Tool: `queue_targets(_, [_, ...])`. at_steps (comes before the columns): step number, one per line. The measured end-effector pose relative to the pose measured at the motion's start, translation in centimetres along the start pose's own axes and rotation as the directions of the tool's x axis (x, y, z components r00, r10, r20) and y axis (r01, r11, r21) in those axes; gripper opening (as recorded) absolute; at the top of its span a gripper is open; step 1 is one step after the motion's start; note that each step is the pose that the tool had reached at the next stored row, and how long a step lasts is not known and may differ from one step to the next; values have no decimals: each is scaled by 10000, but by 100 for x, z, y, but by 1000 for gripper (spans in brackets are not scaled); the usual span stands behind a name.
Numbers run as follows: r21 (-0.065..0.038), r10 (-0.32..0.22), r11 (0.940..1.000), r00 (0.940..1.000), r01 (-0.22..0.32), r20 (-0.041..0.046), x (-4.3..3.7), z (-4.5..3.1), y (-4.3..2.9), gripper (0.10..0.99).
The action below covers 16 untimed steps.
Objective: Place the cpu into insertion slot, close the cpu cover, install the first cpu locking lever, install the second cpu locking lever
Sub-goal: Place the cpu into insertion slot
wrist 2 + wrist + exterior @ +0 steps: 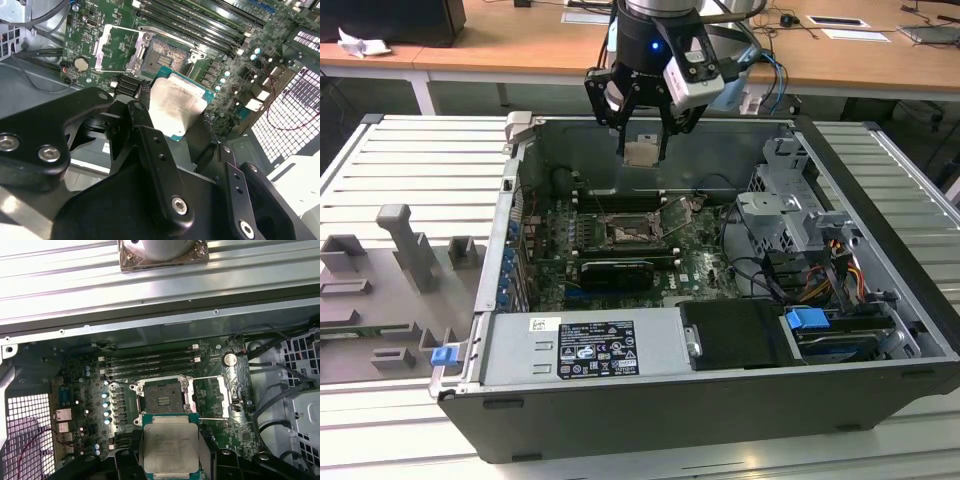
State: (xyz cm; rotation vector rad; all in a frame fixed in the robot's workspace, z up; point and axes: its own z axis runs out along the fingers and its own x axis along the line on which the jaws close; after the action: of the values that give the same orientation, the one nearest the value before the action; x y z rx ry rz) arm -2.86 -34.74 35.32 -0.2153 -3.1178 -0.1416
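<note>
My gripper [641,153] hangs above the open computer case, shut on the cpu [640,150], a flat square chip with a dull silver top. The cpu [175,102] [169,447] sits tilted between the black fingers [150,150]. Below it in the green board [80,390] lies the insertion slot [623,232] [167,55] [162,397], dark, square and bare. The cpu cover [117,47] [212,397] stands swung open beside the slot, with thin wire levers along it. The chip is well above the slot and touches nothing else.
Long black memory slots [620,200] [150,362] run behind the socket, and a black ribbed card [615,272] lies in front of it. A grey drive cage [790,200] with cables fills the exterior view's right side. A power supply [580,345] closes the front.
</note>
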Motion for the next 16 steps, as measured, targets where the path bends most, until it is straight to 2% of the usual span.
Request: queue_targets(16, [-13, 553, 9985, 9985, -553, 50, 0, 8, 0, 529])
